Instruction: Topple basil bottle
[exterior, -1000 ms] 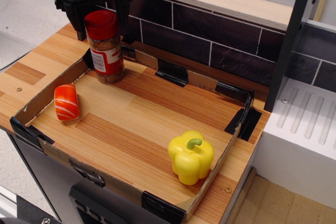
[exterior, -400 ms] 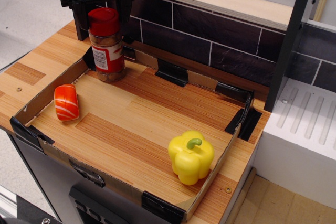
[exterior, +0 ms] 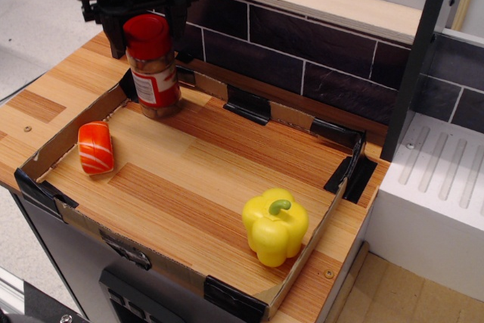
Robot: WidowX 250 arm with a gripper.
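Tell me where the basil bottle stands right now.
The basil bottle stands upright in the tray's far-left corner, just below the tool, with the salmon piece nearest in front.

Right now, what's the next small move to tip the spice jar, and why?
Probably push the gripper forward against the red cap. The spice jar stands upright in the tray's back-left corner, fingers straddling the cap, and open wood lies in front.

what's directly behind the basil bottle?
The black tool, its fingers either side of the red cap, and the tray's back corner. The bottle hides any contact.
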